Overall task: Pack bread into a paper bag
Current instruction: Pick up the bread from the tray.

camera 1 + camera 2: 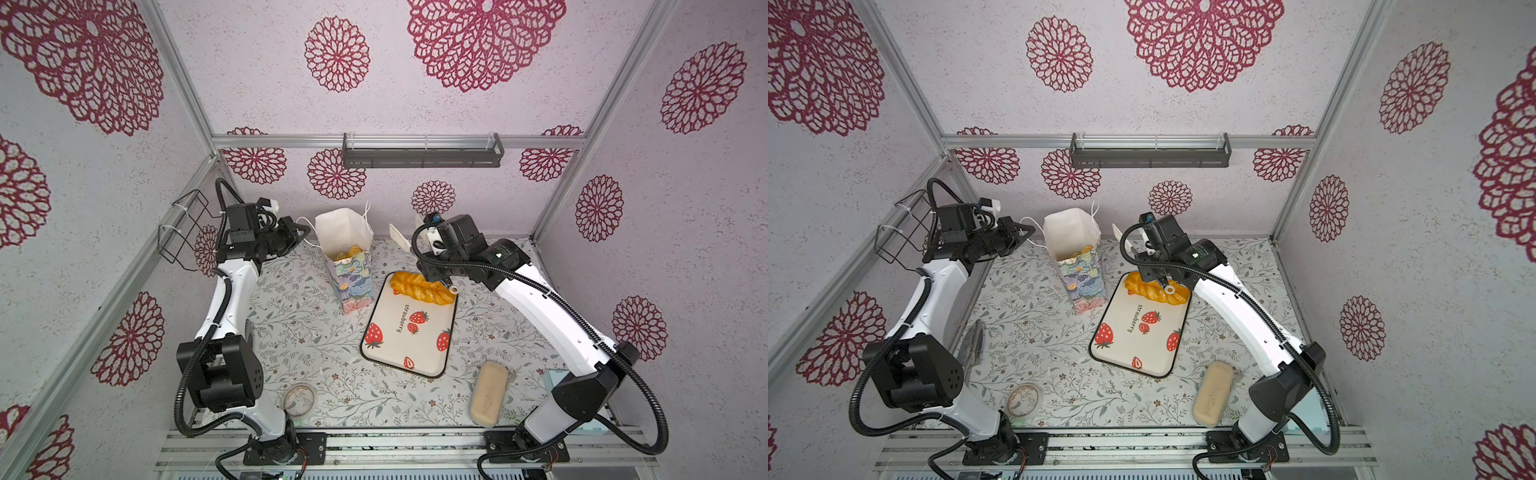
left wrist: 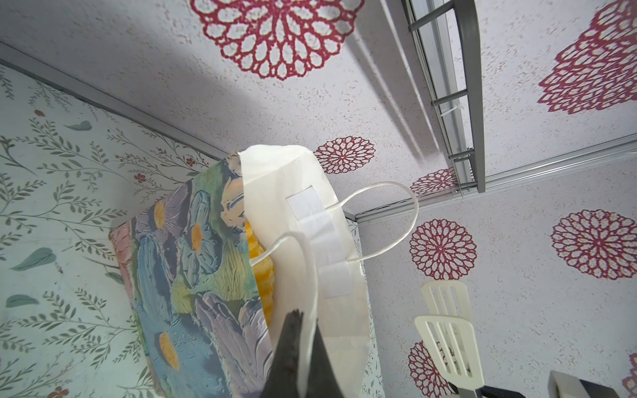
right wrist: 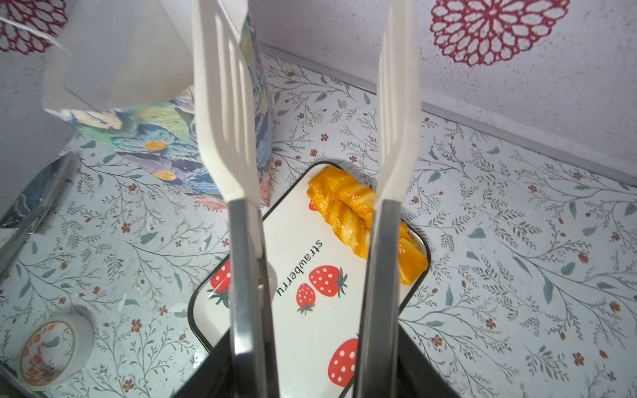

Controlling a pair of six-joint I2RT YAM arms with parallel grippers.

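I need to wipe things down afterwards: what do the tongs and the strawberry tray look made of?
The tongs: matte white slotted heads, probably plastic or silicone, on shiny grey arms that look like steel. The strawberry tray: smooth cream surface, printed berries, dark rim; plastic or enamelled metal, cannot tell which.

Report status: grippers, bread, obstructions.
Left gripper shut on white cord handle of floral paper bag. Right gripper holds white slotted tongs, blades apart, empty. Long golden twisted loaf on strawberry-print tray, uncovered.
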